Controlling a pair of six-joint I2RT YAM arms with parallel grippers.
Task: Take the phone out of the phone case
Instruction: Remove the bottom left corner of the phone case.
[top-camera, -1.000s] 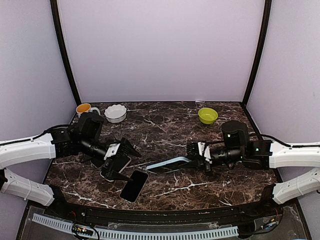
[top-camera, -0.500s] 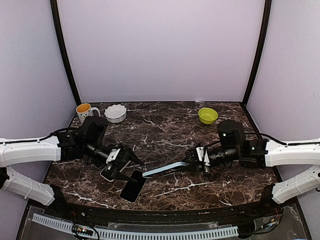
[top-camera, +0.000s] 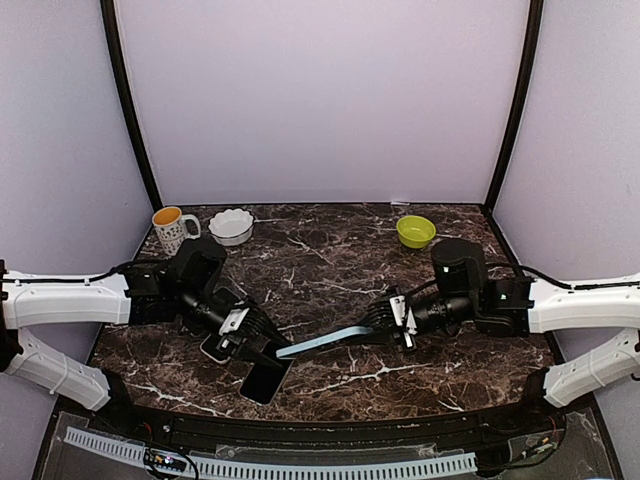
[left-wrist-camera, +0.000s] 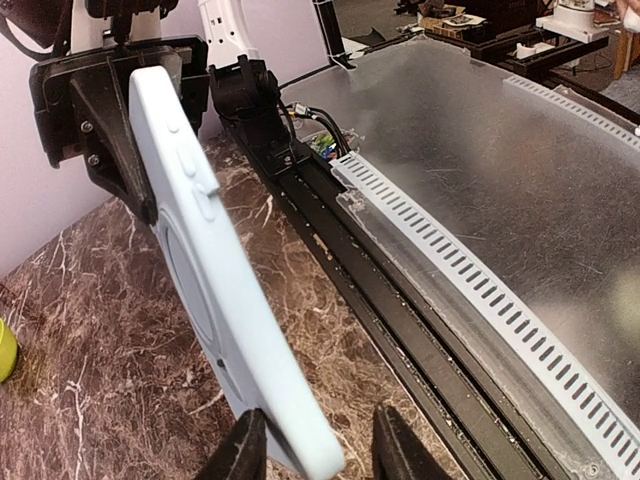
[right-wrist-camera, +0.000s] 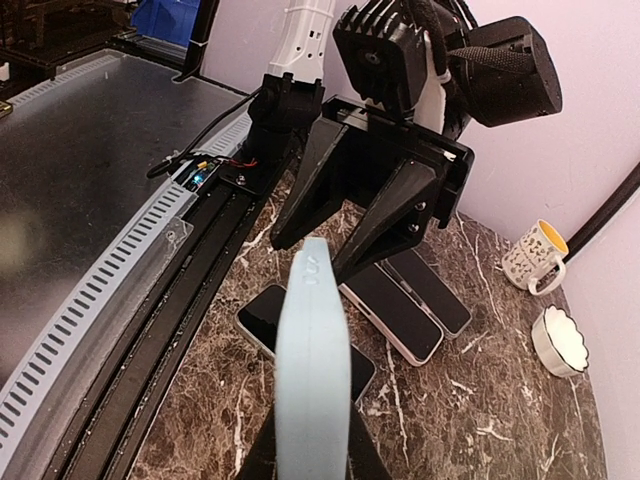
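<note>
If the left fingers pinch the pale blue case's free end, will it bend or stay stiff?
Probably stiff: the case runs straight from the right fingers without drooping. Its smooth rounded edge might slip in a narrow pinch. Seems light, carried by one end.

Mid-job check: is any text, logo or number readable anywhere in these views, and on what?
No readable text in any view.
Mug: speckled pattern, too small to tell whether it holds lettering.
Case: plain light blue, no logo or print on the sides shown.
Phones: dark screens, nothing displayed.
</note>
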